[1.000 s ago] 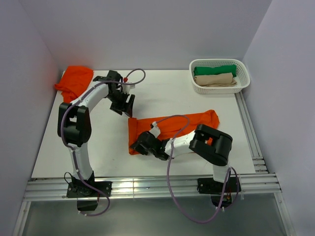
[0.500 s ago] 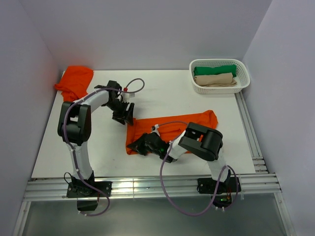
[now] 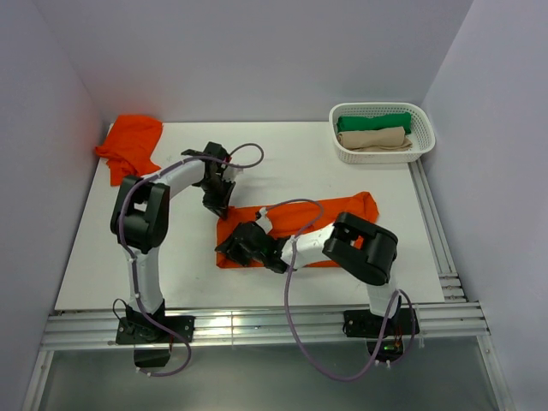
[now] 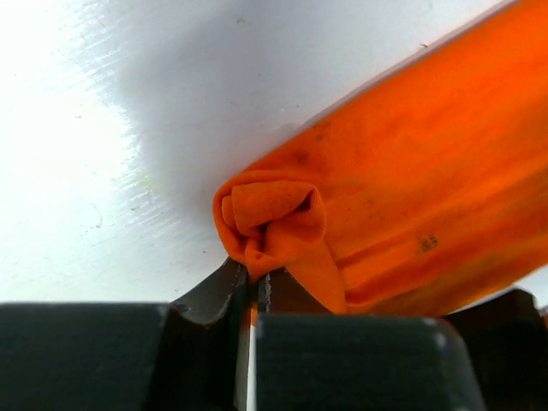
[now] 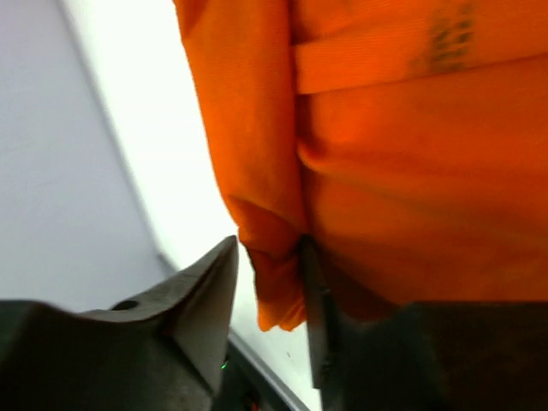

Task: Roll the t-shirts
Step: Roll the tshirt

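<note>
A white table (image 3: 282, 158) enclosed by pale walls carries a folded orange t-shirt (image 3: 330, 218) lying as a long strip across its middle, a second orange t-shirt (image 3: 130, 141) bunched in the far left corner, and a white mesh basket (image 3: 417, 147) at the far right holding green and beige rolled cloth. From above, both grippers meet at the strip's left end, their jaws hidden. The left wrist view shows the left gripper (image 4: 252, 295) pinched shut on a bunched corner of the strip. The right wrist view shows the right gripper (image 5: 270, 287) with jaws parted around the strip's edge, cloth hanging between them.
</note>
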`<action>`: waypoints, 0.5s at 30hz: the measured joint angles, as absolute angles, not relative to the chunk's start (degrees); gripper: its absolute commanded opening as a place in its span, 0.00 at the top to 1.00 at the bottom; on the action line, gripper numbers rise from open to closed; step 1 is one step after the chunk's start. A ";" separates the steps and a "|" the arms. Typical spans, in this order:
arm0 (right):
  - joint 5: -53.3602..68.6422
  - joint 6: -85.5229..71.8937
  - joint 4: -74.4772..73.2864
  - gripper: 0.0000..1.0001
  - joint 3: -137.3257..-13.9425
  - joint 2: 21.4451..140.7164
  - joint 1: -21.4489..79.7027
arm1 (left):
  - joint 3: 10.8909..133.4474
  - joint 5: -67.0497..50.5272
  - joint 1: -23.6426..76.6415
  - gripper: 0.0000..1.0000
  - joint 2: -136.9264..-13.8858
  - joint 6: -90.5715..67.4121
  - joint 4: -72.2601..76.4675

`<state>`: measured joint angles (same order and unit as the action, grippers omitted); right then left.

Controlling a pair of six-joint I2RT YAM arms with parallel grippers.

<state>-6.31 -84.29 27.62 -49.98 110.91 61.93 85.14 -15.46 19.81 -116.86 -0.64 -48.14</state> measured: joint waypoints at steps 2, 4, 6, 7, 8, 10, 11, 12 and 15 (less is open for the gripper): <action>-8.71 -82.96 20.16 0.50 -53.36 110.02 62.65 | 85.52 -13.54 20.51 0.97 -116.86 -0.69 -48.53; -11.60 -81.82 11.57 0.48 -57.12 109.45 63.61 | 85.84 -11.92 20.97 0.97 -116.88 -0.71 -49.04; -14.44 -80.73 3.25 0.47 -61.36 109.36 64.66 | 86.08 -10.26 21.43 0.96 -116.88 -0.71 -49.50; -15.46 -80.27 0.21 0.47 -62.94 109.36 64.99 | 86.19 -9.58 21.63 0.96 -116.88 -0.71 -49.69; -16.99 -79.72 -4.75 0.47 -65.47 109.38 65.58 | 86.24 -8.95 21.82 0.96 -116.88 -0.71 -49.87; -19.94 -78.85 -12.53 0.47 -70.35 109.47 66.52 | 86.28 -7.92 22.20 0.96 -116.88 -0.73 -50.28; -21.47 -78.37 -16.08 0.48 -73.12 109.67 66.94 | 86.28 -7.53 22.39 0.96 -116.86 -0.78 -50.37; -22.70 -77.97 -18.48 0.48 -75.46 110.00 67.26 | 86.28 -7.18 22.59 0.96 -116.88 -0.86 -50.41; -26.70 -76.34 -25.10 0.49 -83.33 111.77 67.99 | 86.35 -6.11 23.24 0.96 -116.88 -0.97 -50.50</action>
